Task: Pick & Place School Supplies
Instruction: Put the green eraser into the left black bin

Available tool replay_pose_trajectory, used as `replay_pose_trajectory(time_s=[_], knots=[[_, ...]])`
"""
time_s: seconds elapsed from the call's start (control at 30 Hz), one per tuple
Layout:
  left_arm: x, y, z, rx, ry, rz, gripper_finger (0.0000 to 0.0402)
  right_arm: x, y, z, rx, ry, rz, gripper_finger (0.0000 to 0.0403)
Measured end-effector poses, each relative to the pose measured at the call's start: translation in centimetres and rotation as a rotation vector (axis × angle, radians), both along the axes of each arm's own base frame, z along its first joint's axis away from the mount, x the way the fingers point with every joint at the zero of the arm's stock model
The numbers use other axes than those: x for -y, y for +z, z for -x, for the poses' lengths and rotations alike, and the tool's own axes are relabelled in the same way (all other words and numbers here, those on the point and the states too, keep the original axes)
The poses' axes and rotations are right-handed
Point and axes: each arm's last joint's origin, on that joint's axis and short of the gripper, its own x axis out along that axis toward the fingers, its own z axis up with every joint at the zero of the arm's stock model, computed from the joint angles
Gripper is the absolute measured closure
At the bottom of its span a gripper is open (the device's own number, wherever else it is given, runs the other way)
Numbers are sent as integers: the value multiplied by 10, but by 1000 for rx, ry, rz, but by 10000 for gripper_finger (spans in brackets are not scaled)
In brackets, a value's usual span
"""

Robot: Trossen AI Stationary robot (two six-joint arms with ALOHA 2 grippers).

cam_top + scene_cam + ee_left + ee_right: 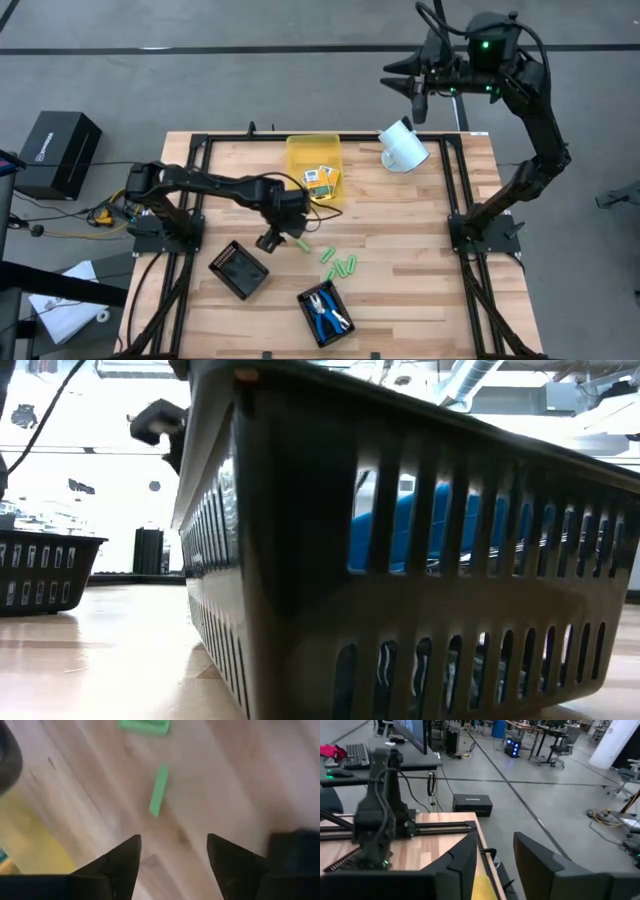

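My left gripper [275, 240] [172, 840] hovers open above the table's middle, pointing steeply down, with nothing between its fingers. A light-green stick [159, 797] [300, 245] lies flat on the wood just beyond its fingertips, and a green block [144, 725] lies farther off. More green sticks [340, 266] lie toward the table's near edge. Yellow-orange boxes [322, 180] sit in the yellow bin [300, 150]. Blue-handled scissor tools [325, 312] [400, 525] lie in a black tray [308, 298]. My right gripper [415, 92] [495, 840] is raised high beyond the far right corner, open and holding nothing.
A second black tray [238, 270] [40, 570] sits near the table's front left. A white cup-like container [403, 148] lies tilted at the far right of the table, below my right gripper. Bare wood lies at the right and near right.
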Motion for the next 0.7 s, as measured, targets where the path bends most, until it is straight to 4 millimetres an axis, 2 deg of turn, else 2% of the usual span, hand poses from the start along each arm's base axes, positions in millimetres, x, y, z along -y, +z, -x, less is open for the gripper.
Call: replay_pose_trajectory(time_s=[0.17,0.3,0.7], knots=[[-6,-19,-7,-57,-23,-34,193,-4,0,-2,-1,15,-13,275],[-6,-31,-16,-39,-33,-37,199,-4,-2,-7,-10,25,-15,277],[-2,-36,-29,60,-65,-19,204,-4,-2,-6,-7,27,-11,280]])
